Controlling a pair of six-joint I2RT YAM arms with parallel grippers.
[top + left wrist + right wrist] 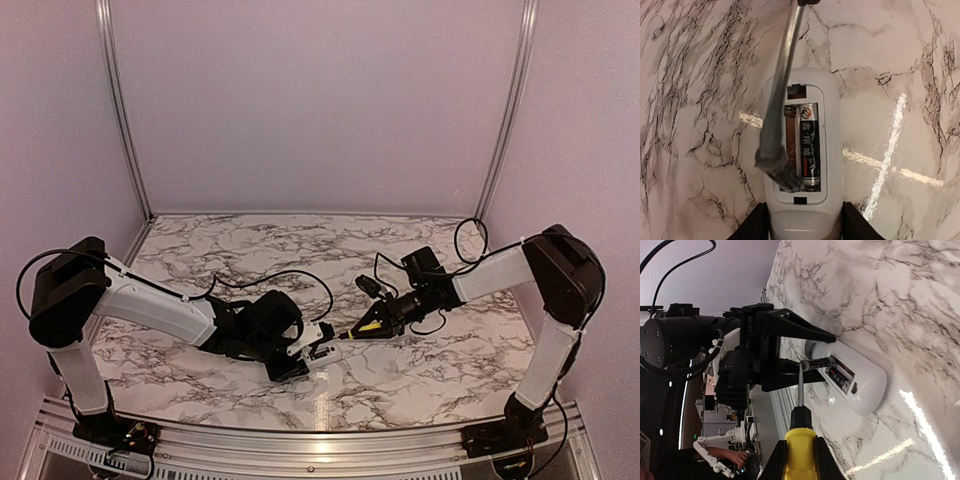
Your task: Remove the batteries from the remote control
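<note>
The left gripper (805, 231) is clamped on the near end of the remote control (832, 150), down at the marble table (900, 50), with its battery bay uncovered and facing up. The right gripper (800, 465) pinches the yellow-handled tool (801, 440), tip above the bay at the raised end of a battery tilted up out of it, with one battery (810, 145) still seated there. The other slot hides under the shaft, so I'd say unloading has barely begun.

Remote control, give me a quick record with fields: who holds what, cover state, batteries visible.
left gripper: shut on remote control
right gripper: shut on yellow-handled screwdriver
bay: open, uncovered
batteries visible: two, one seated in the bay, one tilted up out of it
screwdriver tip: above bay, at the tilted battery's raised end
other slot: mostly hidden by shaft
</note>
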